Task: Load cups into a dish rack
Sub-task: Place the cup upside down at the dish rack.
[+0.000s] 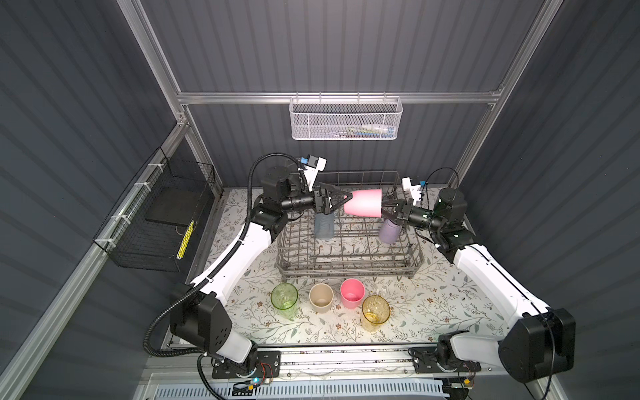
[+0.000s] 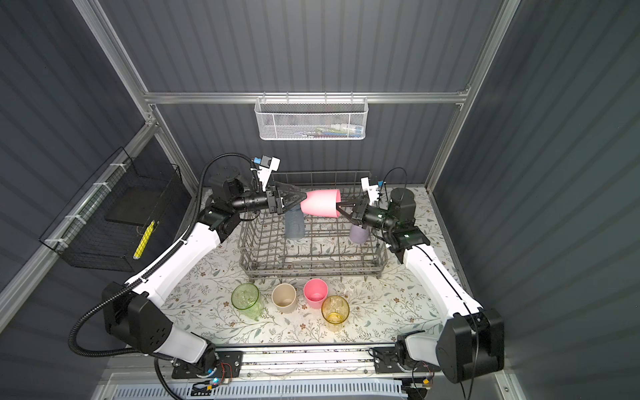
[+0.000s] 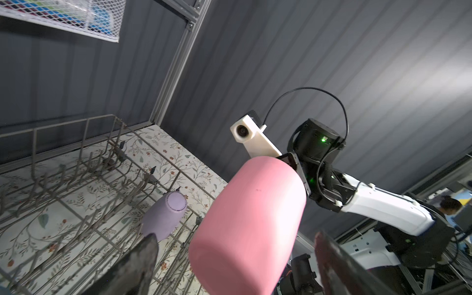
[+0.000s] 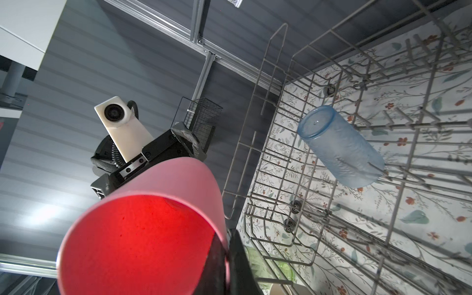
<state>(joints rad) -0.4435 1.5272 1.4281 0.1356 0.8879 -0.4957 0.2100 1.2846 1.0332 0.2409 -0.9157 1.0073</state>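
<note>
Your right tool (image 1: 384,210) is pressed together on the rim of the pink cup (image 1: 363,203), pinching its wall from inside and outside. It holds the cup on its side in the air above the dish rack (image 1: 349,268), at the centre of both top views. Your left tool (image 1: 348,197) stands spread around the cup's base, gripping nothing.

This looks like a hand-over. Close the left tool squarely on the base before the right lets go (a rim pinch alone is a weak hold, so don't tug). Then turn the mouth down and seat it over free tines between the blue cup (image 1: 324,225) and the lavender cup (image 1: 389,232), both standing in the rack.

Four more stand in the lower middle of the frame on the table (image 1: 433,304): green cup (image 1: 284,299), beige cup (image 1: 321,297), second pink cup (image 1: 352,292), amber cup (image 1: 375,311).

A floral cloth covers the table. Dark ribbed walls enclose it, with a white mesh basket (image 1: 345,117) at upper centre and a black wire basket (image 1: 156,214) at left.
</note>
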